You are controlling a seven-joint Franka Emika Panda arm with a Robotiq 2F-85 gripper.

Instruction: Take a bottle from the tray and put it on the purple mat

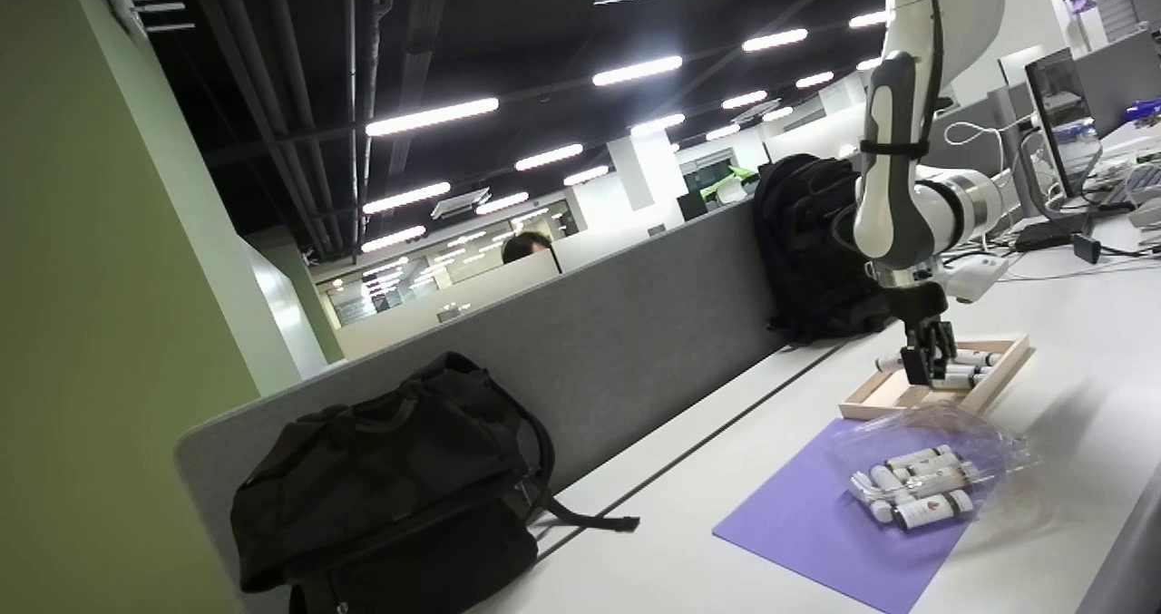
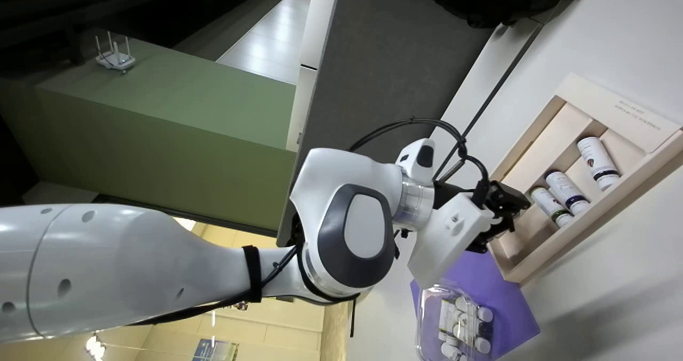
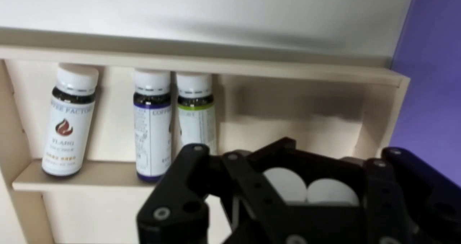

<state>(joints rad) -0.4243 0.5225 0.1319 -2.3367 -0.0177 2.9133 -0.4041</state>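
Note:
The light-wood tray [image 1: 1002, 374] [image 2: 603, 211] [image 3: 216, 64] holds three white-labelled bottles lying side by side in one compartment: one set apart [image 3: 70, 128], one with a purple band [image 3: 153, 136] and one with a green band [image 3: 196, 118]. The purple mat [image 1: 798, 514] [image 2: 515, 318] lies against the tray's end and shows at the right of the wrist view [image 3: 428, 92]. My gripper [image 1: 925, 374] [image 2: 515, 217] [image 3: 290, 145] hangs over the tray, beside the green-banded bottle. Its fingertips look close together in the wrist view. Two pale rounded shapes between its parts are unclear.
A clear plastic container [image 1: 989, 442] [image 2: 427, 318] with several bottles [image 1: 934, 510] rests on the mat. A grey partition [image 1: 653, 351] runs along the desk, with black backpacks [image 1: 390, 478] [image 1: 812, 242] against it. A monitor [image 1: 1061, 115] and cables stand farther back.

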